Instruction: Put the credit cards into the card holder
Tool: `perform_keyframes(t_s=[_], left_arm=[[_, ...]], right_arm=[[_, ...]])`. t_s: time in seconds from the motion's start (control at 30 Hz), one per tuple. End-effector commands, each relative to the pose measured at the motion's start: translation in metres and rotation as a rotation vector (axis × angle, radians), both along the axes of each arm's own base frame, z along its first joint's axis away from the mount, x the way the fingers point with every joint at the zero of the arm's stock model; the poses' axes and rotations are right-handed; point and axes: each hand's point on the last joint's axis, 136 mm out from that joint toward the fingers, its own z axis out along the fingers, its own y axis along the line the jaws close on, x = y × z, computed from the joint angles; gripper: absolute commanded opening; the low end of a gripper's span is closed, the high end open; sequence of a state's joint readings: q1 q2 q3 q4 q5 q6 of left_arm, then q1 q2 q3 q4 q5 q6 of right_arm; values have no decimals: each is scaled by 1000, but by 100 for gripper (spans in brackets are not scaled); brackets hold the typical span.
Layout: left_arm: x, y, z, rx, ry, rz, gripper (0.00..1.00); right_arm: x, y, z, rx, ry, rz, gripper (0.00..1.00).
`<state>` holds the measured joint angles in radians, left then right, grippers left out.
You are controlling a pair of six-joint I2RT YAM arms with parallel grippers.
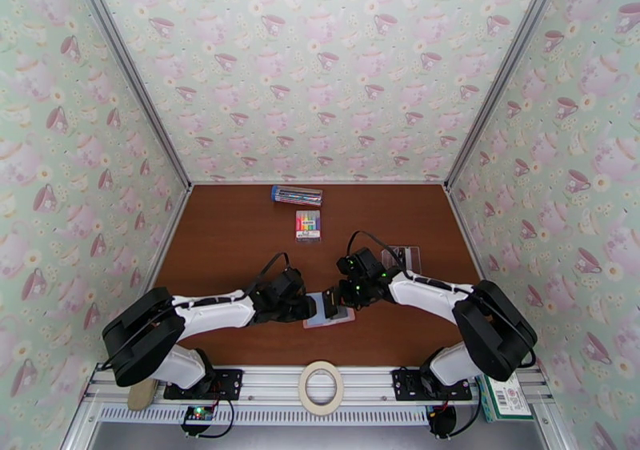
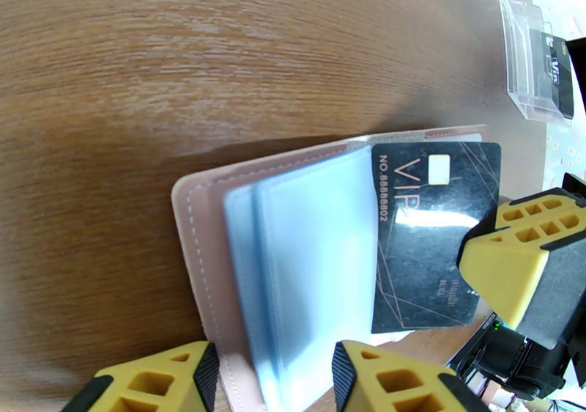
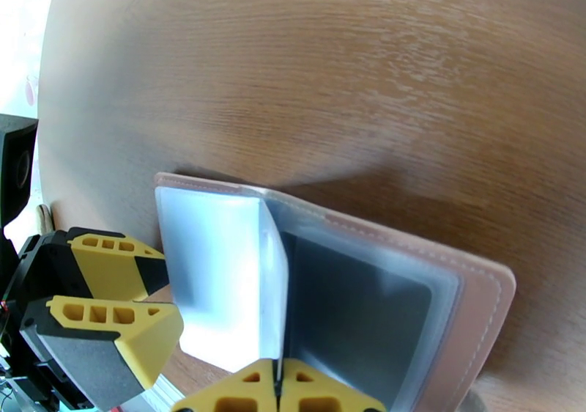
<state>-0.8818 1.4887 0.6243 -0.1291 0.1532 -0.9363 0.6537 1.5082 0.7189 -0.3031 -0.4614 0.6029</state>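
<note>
The dusty-pink card holder [image 1: 346, 316] lies open near the table's front edge, its grey-blue sleeves [image 2: 308, 259] fanned up. A dark grey credit card [image 2: 432, 237] marked VIP is held over the sleeves, and another card shows dark through the plastic [image 3: 359, 318]. My right gripper [image 3: 278, 388] is shut on that card's edge and meets the holder from the right [image 1: 338, 298]. My left gripper [image 2: 275, 380] comes in from the left [image 1: 314, 307]. Its fingers stand apart over the holder's near edge, with the sleeves between them.
A clear case [image 1: 402, 258] holding more cards [image 2: 553, 69] lies behind the right arm. A marker pack [image 1: 308, 224] and a blue-ended pen box [image 1: 297, 195] lie toward the back. A tape roll [image 1: 321, 387] rests on the front rail.
</note>
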Motion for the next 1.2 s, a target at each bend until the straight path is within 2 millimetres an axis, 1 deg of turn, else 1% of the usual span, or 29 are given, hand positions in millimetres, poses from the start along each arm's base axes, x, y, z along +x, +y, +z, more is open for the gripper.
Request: perform_keyframes(t_s=[0.0, 0.27, 0.77, 1.17], left_arm=[[3, -9, 3, -25, 5, -11, 49], [3, -9, 3, -18, 3, -11, 48], [3, -9, 3, -17, 0, -10, 48], [2, -10, 2, -18, 1, -14, 48]], right_arm=[[-13, -7, -18, -40, 60, -10, 0], [-18, -11, -23, -51, 78, -18, 0], [-25, -17, -21, -71, 106, -40, 0], [-27, -15, -21, -69, 110, -41, 0]])
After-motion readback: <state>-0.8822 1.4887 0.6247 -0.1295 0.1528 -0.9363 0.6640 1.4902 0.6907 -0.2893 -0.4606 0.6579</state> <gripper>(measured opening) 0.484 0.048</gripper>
